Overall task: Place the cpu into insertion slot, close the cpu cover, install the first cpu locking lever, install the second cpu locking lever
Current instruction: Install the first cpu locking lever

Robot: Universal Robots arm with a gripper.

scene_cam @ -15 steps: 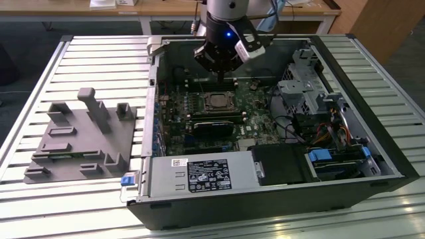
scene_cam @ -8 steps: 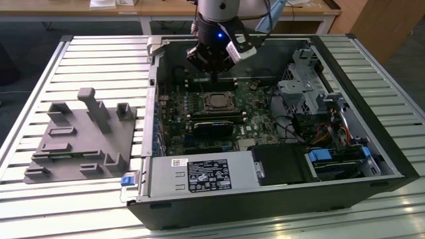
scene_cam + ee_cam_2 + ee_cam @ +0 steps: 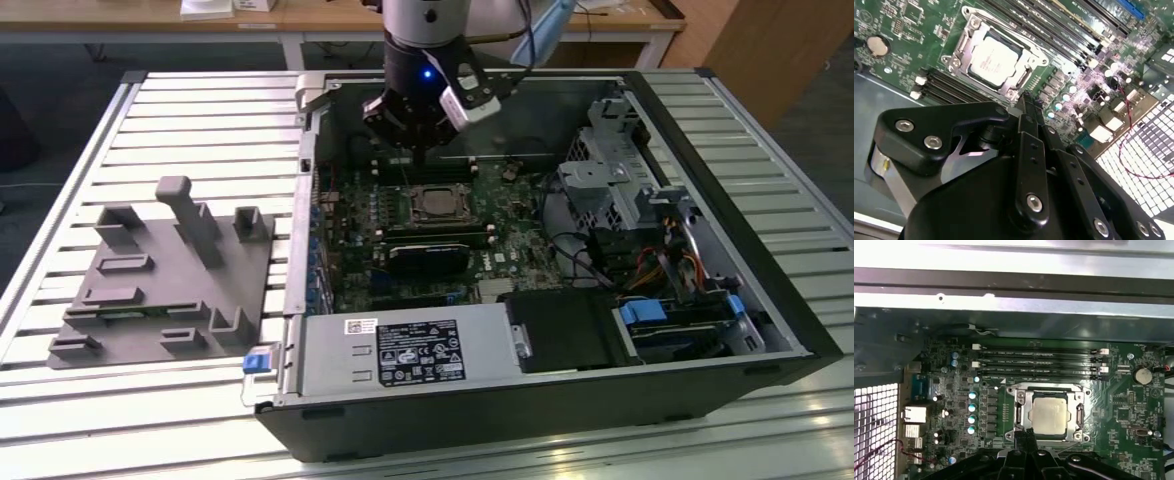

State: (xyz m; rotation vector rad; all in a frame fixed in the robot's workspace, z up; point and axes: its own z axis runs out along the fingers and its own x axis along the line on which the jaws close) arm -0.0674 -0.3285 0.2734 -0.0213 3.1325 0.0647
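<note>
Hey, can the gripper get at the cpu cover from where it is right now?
Probably yes. The gripper hangs right at the edge of the cpu cover, which lies flat around the cpu, with no cable or part between them.

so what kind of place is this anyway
Likely a robotics lab or test workshop: an opened computer case lies on a slatted metal table, a grey moulded fixture sits beside it, wooden desks stand behind, and the arm's claw hangs over the motherboard.
</note>
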